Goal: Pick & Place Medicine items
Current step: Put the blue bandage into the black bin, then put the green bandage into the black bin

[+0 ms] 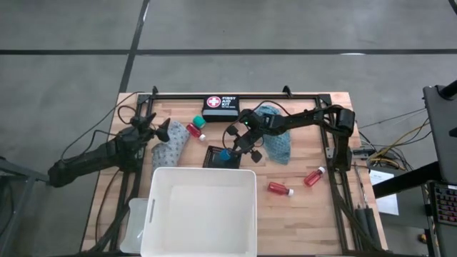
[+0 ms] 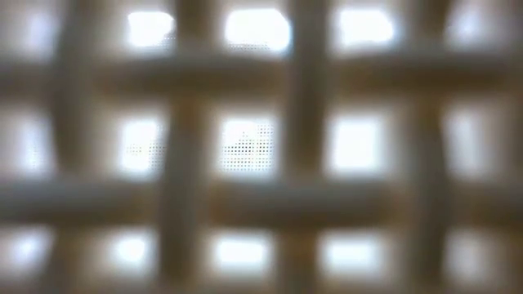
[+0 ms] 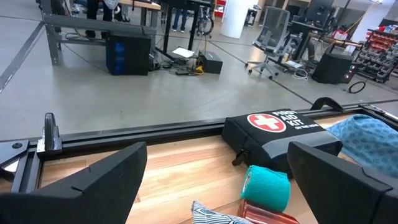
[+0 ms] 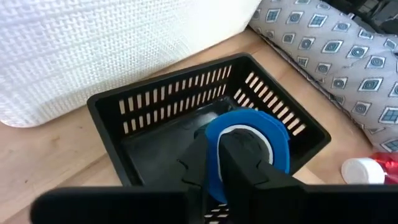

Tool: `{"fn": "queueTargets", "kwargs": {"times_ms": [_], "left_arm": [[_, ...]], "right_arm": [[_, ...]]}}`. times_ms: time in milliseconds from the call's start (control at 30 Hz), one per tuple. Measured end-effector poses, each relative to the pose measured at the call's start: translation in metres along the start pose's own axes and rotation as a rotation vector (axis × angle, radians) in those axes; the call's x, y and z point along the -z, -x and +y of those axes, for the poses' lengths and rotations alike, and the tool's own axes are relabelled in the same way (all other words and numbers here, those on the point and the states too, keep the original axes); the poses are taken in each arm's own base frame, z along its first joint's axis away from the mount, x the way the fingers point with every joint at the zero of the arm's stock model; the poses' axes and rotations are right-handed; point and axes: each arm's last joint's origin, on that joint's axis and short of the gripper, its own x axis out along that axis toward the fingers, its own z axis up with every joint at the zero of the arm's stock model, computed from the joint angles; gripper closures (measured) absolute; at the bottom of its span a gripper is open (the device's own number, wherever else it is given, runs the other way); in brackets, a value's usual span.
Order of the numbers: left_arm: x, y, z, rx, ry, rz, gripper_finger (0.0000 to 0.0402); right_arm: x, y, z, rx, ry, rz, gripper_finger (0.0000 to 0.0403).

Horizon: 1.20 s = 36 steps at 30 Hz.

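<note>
Right gripper (image 4: 221, 158) jaws pinch the blue bandage roll inside the black tray (image 4: 155, 102); left gripper (image 1: 163, 130) jaws wide.

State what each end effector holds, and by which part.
Right end effector: blue bandage roll, pinched at its rim, over the black tray. Left end effector: nothing, open.

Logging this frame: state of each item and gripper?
Right gripper: shut on blue bandage roll, over black tray.
Left gripper: open, empty, beside grey cloth.
Green bandage roll: on table.
Three red bottles: lying down.
White bin: empty.
First aid kit: closed.
</note>
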Motion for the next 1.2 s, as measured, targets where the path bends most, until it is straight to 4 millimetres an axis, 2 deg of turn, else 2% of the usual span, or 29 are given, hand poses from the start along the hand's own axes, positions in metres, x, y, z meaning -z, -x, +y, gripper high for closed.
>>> {"fn": "queueTargets", "kwargs": {"times_ms": [367, 633, 900, 1200], "left_arm": [[0.000, 0.000, 0.000, 0.000, 0.000, 0.000, 0.0009], [0.000, 0.000, 0.000, -0.001, 0.000, 0.000, 0.0009], [0.000, 0.000, 0.000, -0.001, 0.000, 0.000, 0.0009], [0.000, 0.000, 0.000, 0.000, 0.000, 0.000, 0.0009]], "right_arm": [[-0.002, 0.002, -0.001, 0.039, 0.003, 0.034, 0.0279], [-0.002, 0.002, -0.001, 0.040, 0.003, 0.034, 0.0230], [-0.003, 0.003, -0.002, 0.059, 0.014, 0.047, 0.0202], [-0.012, 0.010, -0.004, 0.096, 0.036, 0.049, 0.0197]]}}
